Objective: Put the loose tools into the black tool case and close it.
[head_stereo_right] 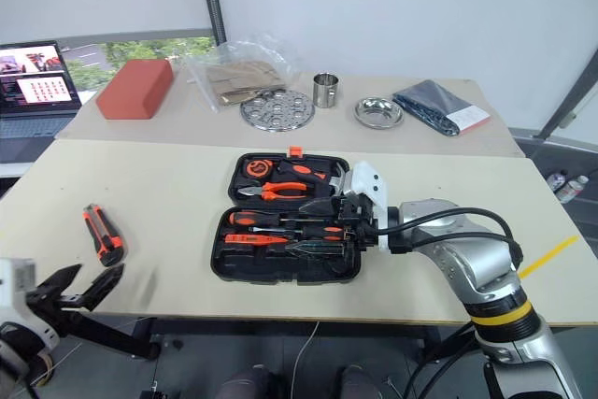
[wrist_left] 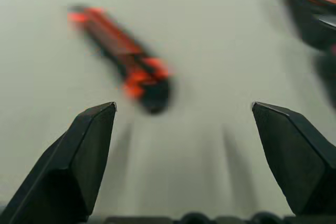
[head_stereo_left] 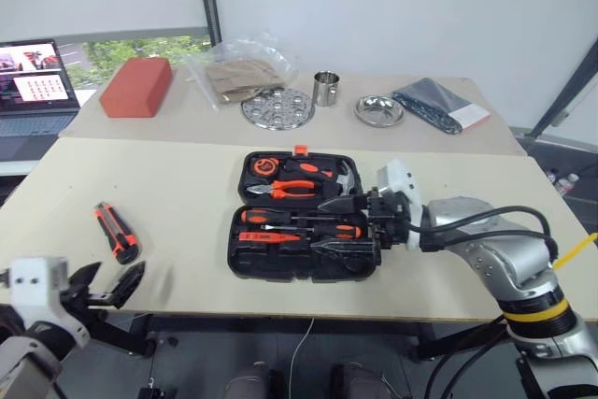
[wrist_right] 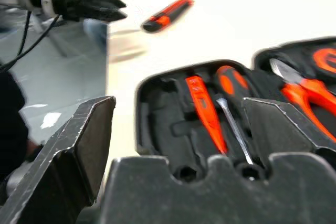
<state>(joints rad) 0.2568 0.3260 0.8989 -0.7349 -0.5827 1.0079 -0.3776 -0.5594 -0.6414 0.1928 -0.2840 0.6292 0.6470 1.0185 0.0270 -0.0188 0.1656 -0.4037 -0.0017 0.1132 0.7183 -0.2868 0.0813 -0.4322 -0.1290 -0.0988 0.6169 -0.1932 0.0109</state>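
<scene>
Packing is the step in hand: the black tool case (head_stereo_left: 301, 217) lies open and flat at the middle of the counter (head_stereo_left: 187, 221), its recesses already holding pliers, screwdrivers and a small orange tester, while the utility knife (head_stereo_left: 116, 231) lies loose on the counter well to the left of it. The right hand (head_stereo_left: 360, 224) hangs over the case's right edge, fingers spread and grasping nothing. The left hand (head_stereo_left: 110, 287) hovers off the counter's near-left edge, fingers parted and empty, near the knife but not touching it.

Judgement: the next move calls for the left hand to reach forward over the knife, line its fingers across the handle, grip it, and carry it to a free recess; the lid is not yet closed, and the right hand must clear the case before closing.

The left wrist view shows the knife lying at an angle ahead of the spread fingers (wrist_left: 79, 161), which the head views also show. The right wrist view shows empty recesses at the case's near end, alongside the tester (wrist_right: 206, 113) and one screwdriver shaft
</scene>
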